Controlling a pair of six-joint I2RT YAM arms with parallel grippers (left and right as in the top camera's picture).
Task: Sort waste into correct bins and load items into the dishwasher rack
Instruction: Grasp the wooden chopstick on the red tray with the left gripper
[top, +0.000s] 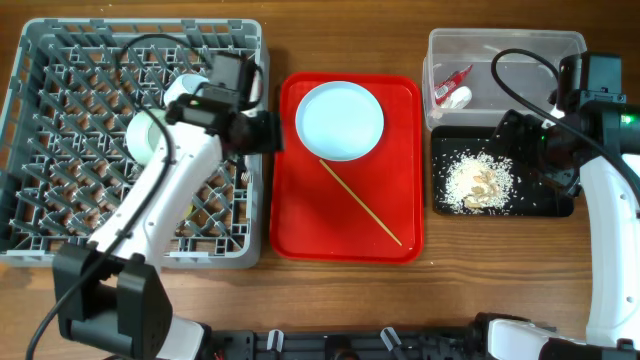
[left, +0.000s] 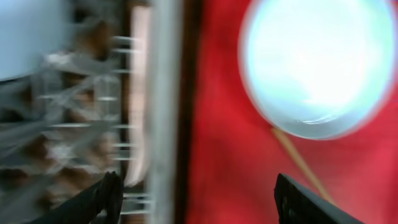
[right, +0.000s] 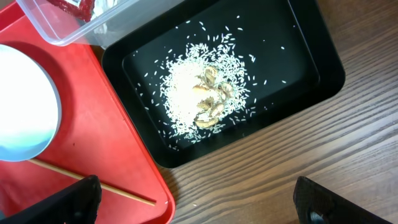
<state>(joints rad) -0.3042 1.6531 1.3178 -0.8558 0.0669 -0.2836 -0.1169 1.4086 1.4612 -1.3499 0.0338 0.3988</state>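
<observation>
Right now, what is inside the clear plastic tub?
A crumpled red wrapper and a small white scrap lie at the left end of the clear tub. A black cable and the right arm cover part of its right side, so that part is hidden.

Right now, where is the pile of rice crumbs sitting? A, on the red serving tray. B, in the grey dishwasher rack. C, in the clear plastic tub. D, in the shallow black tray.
D: the rice crumbs lie heaped in the left half of the black tray, with a few stray grains scattered around them on its floor.
</observation>
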